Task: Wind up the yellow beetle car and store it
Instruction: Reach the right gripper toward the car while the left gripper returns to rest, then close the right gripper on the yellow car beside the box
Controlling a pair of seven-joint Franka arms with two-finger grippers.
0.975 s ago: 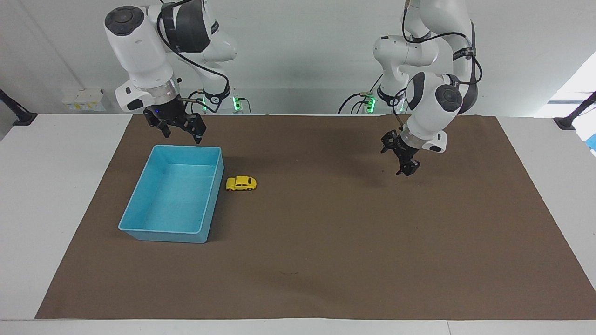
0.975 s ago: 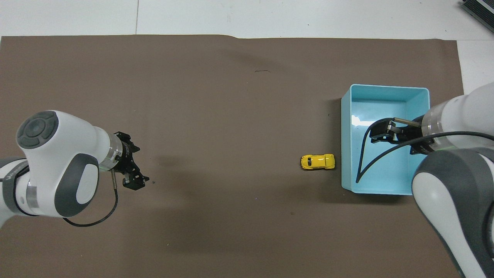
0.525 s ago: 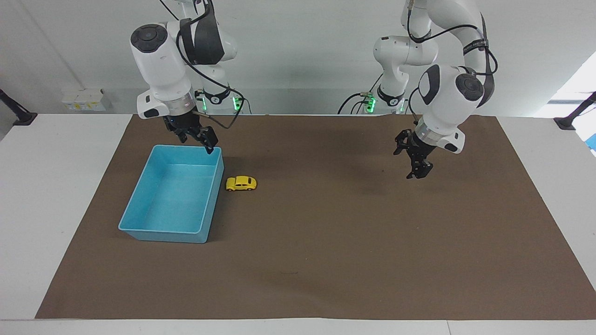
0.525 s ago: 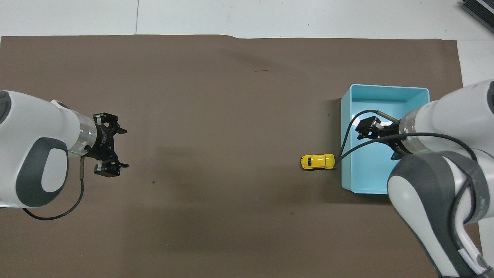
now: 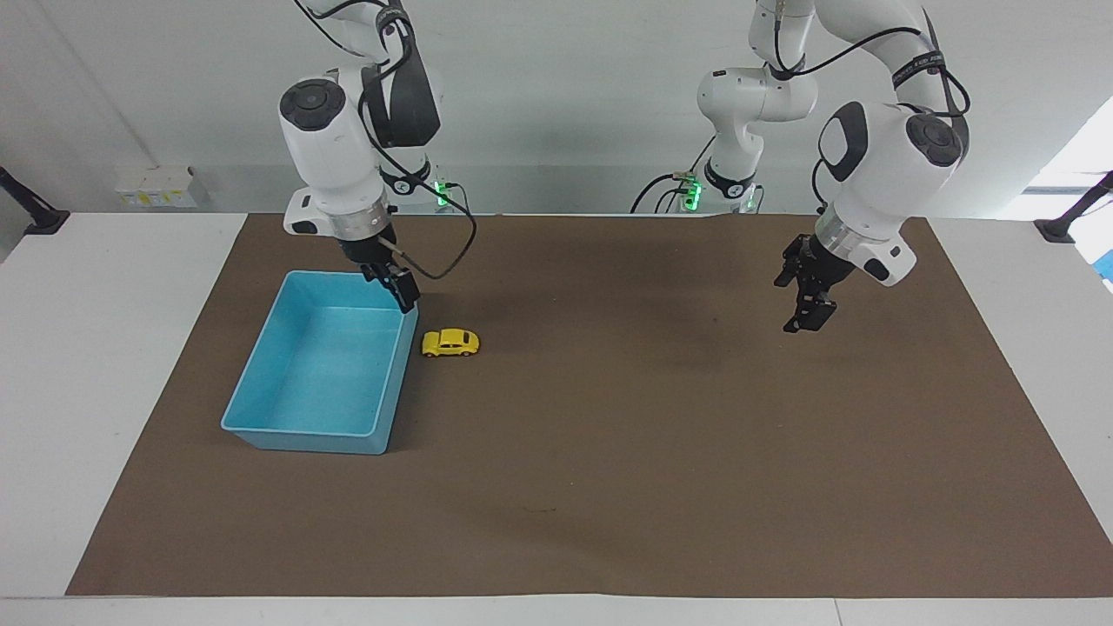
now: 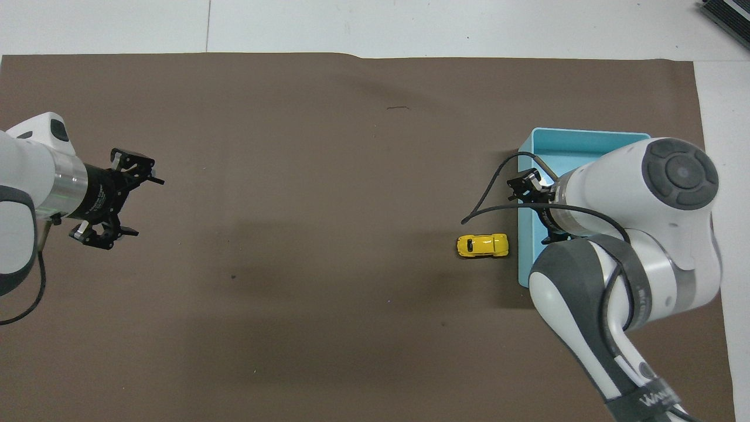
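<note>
The yellow beetle car stands on its wheels on the brown mat, right beside the blue bin, on the side toward the left arm. My right gripper hangs open and holds nothing. It is over the bin's edge that is nearest the car, a short way above the car. My left gripper is open and holds nothing, hovering over bare mat toward the left arm's end of the table.
The brown mat covers most of the white table. The bin holds nothing. A black cable loops from the right wrist above the car. The right arm's bulk covers much of the bin in the overhead view.
The right gripper has swung from over the bin to its edge by the car and come lower. The left gripper has drifted toward its own end of the table.
</note>
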